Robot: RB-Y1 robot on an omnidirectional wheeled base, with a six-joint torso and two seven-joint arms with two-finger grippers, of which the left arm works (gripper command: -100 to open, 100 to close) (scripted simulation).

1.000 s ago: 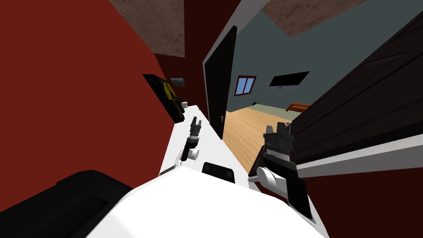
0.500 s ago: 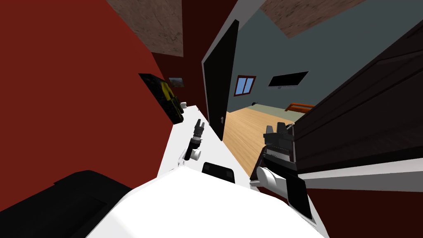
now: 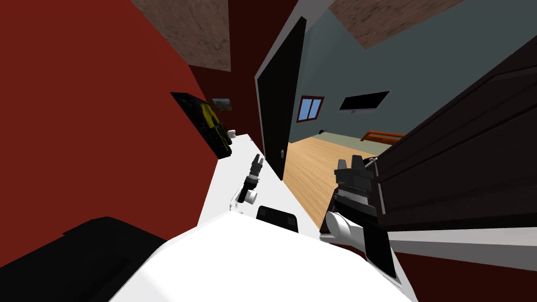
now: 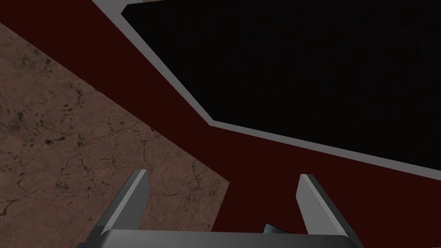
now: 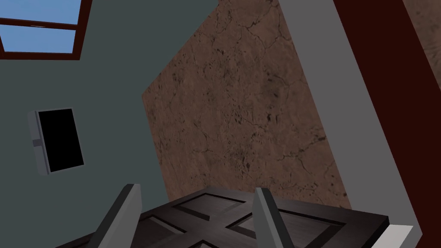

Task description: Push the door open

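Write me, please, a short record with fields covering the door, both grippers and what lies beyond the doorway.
door: dark brown, panelled, standing partly open on my right
right gripper: open, at the door's near edge, fingers rising in front of its panelled face; contact unclear
left gripper: open, held out ahead, apart from the door
beyond doorway: wood floor, grey-blue wall with a window and a black screen
task state: door ajar, probably more pushing needed
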